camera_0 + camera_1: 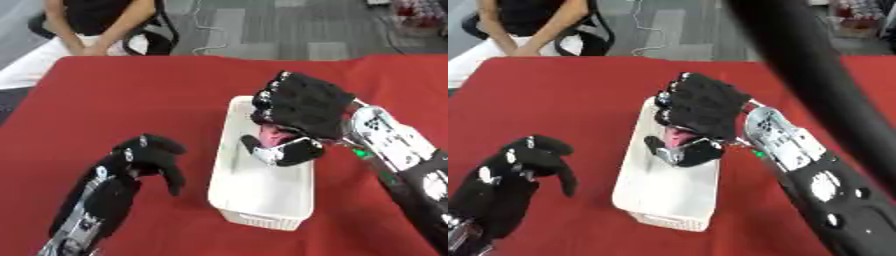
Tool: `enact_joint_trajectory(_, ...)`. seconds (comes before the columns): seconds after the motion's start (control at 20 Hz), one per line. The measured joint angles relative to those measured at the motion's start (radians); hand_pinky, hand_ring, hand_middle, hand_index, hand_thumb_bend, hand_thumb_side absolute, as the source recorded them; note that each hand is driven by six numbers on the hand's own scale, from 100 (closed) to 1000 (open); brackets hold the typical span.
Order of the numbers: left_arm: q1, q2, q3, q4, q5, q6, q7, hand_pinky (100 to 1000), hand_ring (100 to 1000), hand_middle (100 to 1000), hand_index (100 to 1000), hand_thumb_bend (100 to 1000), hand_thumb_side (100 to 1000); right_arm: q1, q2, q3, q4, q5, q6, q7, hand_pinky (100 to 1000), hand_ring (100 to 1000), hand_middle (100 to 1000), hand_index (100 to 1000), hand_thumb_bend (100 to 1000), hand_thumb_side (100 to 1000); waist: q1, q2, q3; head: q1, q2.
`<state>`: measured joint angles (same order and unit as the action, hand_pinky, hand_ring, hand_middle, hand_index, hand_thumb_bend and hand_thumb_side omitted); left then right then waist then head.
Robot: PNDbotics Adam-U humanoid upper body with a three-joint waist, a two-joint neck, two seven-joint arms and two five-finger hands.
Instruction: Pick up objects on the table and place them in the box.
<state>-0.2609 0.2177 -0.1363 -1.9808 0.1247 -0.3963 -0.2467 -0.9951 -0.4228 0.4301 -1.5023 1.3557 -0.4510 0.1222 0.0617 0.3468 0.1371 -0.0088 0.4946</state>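
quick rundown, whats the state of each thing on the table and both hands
white box: upright on the red tablecloth, open top, floor bare where visible
pink object: held over the box
right hand: fingers curled round the pink object, above the box
left hand: left of the box, fingers curled, holding nothing

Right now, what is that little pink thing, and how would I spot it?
Start with the red table, then find the white box standing on it. The right hand hangs over the box's far end, fingers curled around a small pink thing. It is the only pink item in sight; I cannot tell what it is.
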Motion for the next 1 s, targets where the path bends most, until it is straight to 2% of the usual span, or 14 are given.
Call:
enact_joint_trajectory(0.05,0.0,0.0,0.0,0.0,0.0,0.0,0.0,365,516,685,721,100,923,0.0,0.0,0.0,0.002,-0.001,0.002,0.01,764,878,885,875,109,1000,0.0,0.0,0.0,0.0,0.0)
enact_joint_trajectory(0.15,0.0,0.0,0.0,0.0,0.0,0.0,0.0,366,516,685,721,100,923,0.0,0.0,0.0,0.002,-0.012,0.009,0.024,994,1000,997,966,126,1000,0.0,0.0,0.0,0.0,0.0)
enact_joint_trajectory(0.2,0.0,0.0,0.0,0.0,0.0,0.0,0.0,366,516,685,721,100,924,0.0,0.0,-0.001,0.002,-0.022,0.013,0.03,1000,1000,1000,995,140,1000,0.0,0.0,-0.001,0.0,0.0)
enact_joint_trajectory(0.4,0.0,0.0,0.0,0.0,0.0,0.001,-0.002,367,516,685,722,100,924,0.0,0.0,-0.005,0.002,-0.091,0.019,0.033,1000,1000,1000,1000,124,1000,0.0,0.0,-0.005,0.0,0.0)
enact_joint_trajectory(0.45,0.0,0.0,0.0,0.0,0.0,0.002,-0.003,367,516,686,722,100,924,0.0,0.0,-0.006,-0.001,-0.112,0.018,0.025,1000,1000,1000,1000,100,1000,0.0,0.0,-0.006,0.0,0.0)
enact_joint_trajectory(0.6,0.0,0.0,0.0,0.0,0.0,0.004,-0.007,367,516,686,722,100,924,0.0,-0.001,-0.006,-0.016,-0.158,0.013,-0.004,1000,1000,1000,1000,100,1000,0.0,0.0,-0.007,0.0,0.0)
enact_joint_trajectory(0.65,0.001,0.0,0.0,0.0,0.0,0.004,-0.007,367,516,686,722,100,923,0.0,-0.002,-0.006,-0.022,-0.169,0.01,-0.018,1000,1000,1000,933,100,1000,0.001,-0.001,-0.008,0.0,0.0)
enact_joint_trajectory(0.7,0.002,0.0,0.0,0.0,0.0,0.004,-0.007,367,516,686,722,100,923,0.001,-0.002,-0.005,-0.031,-0.187,0.008,-0.037,982,992,1000,915,100,1000,0.001,-0.001,-0.01,0.0,0.0)
enact_joint_trajectory(0.75,0.002,0.0,0.0,0.0,0.0,0.004,-0.008,367,516,686,722,100,923,0.003,-0.004,-0.005,-0.042,-0.21,0.005,-0.059,892,948,968,885,100,1000,0.001,-0.001,-0.013,0.0,0.0)
enact_joint_trajectory(0.8,0.003,0.0,0.001,0.0,-0.001,0.005,-0.008,367,516,686,722,100,923,0.01,-0.008,-0.005,-0.053,-0.243,0.004,-0.081,892,948,968,885,100,1000,0.001,-0.001,-0.014,0.001,0.0)
enact_joint_trajectory(0.85,0.005,0.0,0.001,0.0,-0.001,0.005,-0.008,367,516,687,722,100,924,0.02,-0.014,-0.004,-0.063,-0.283,0.005,-0.101,829,925,939,882,100,1000,0.001,-0.001,-0.017,0.003,0.0)
enact_joint_trajectory(1.0,0.007,0.0,0.006,0.0,-0.003,0.005,-0.008,366,516,688,722,100,926,0.049,-0.05,-0.007,-0.119,-0.426,0.027,-0.146,806,925,931,896,100,1000,0.005,-0.001,-0.026,0.012,0.0)
